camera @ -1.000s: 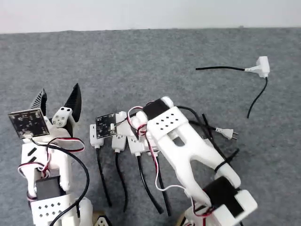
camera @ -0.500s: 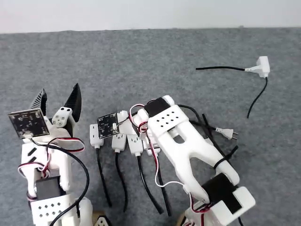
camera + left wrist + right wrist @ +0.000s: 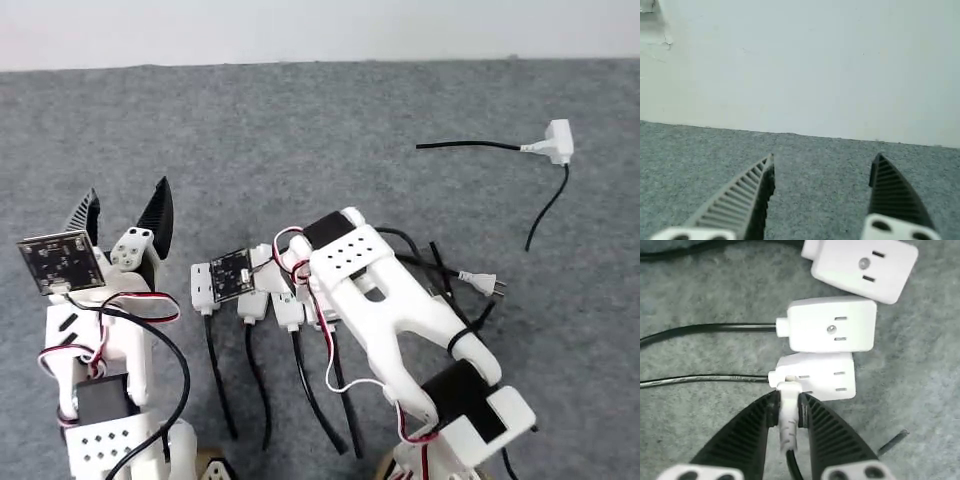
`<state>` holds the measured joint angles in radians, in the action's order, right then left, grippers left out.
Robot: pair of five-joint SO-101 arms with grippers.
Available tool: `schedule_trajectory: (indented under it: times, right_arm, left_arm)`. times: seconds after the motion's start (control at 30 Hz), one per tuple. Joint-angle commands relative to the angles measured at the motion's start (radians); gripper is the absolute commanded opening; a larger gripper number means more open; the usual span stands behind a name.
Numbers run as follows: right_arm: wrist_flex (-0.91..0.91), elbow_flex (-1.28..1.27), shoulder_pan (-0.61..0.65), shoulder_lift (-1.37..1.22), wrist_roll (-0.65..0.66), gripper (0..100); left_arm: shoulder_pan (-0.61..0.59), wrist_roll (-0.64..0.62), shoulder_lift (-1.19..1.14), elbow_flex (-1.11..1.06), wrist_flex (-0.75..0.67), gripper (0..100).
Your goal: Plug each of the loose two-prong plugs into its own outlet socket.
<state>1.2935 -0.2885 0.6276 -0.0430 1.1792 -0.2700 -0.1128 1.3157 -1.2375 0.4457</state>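
A white plug (image 3: 787, 432) is clamped by its flat sides in the right pincer (image 3: 788, 401), just beside the nearest socket (image 3: 822, 376) on the worktop (image 3: 920, 390). The left pincer (image 3: 824, 160) is held open and empty. The plug is judged light, rigid and smooth. The loose sockets are likely to be pushed away.

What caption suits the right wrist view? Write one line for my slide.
Right gripper holds a white plug at the nearest outlet socket, two more beyond.
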Motion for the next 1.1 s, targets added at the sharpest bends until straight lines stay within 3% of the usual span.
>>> schedule_trajectory:
  times: [0.0, 0.83, 1.07]
  right_arm:
    - [-0.036, 0.009, -0.019, -0.022, 0.008, 0.8]
    - [-0.074, 0.008, -0.022, -0.044, 0.084, 0.8]
    - [-0.004, 0.009, -0.031, -0.042, 0.106, 0.8]
  left_arm:
    - [-0.006, -0.012, 0.011, 0.047, -0.028, 31]
    - [0.035, 0.017, 0.011, 0.036, -0.029, 31]
    - [0.035, 0.017, 0.011, 0.036, -0.029, 31]
